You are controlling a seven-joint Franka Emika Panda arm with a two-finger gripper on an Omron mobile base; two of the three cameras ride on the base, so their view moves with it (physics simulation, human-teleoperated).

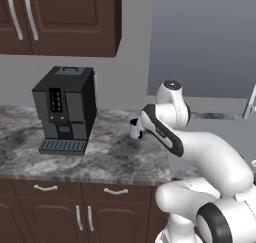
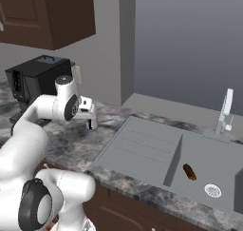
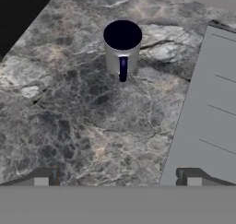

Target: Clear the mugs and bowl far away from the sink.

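Bench (image 3: 69, 126): grey-and-brown marbled stone worktop over dark brown cabinets; it carries the mug and borders the sink.
Sink (image 2: 156, 154): grey rectangular recessed basin with a ridged draining board on its left side, a round silver drain and a silver faucet at the far edge. In the hand view the ridged board runs along the right side.
Coffee machine (image 1: 65, 109): black boxy appliance standing on the bench, well off to the side away from the sink.
Mug (image 3: 122, 48): small white handled mug with a dark navy rim and interior, upright on the bench, just beside the draining board's edge and between it and the coffee machine.
Tool (image 3: 117, 181): two dark fingertips spread wide, released, nothing between them; it hangs above the bench, apart from the mug.
Key relation: in the hand view the mug lies straight ahead of the tool, near the centre line between the fingertips but well forward of them. Its navy handle points back toward the tool.
Mug axis: vertical, mouth open upward.
Judgement: the reach is not yet done; the tool likely must advance and descend so the fingertips straddle the mug's wall or body, minding the handle facing it.
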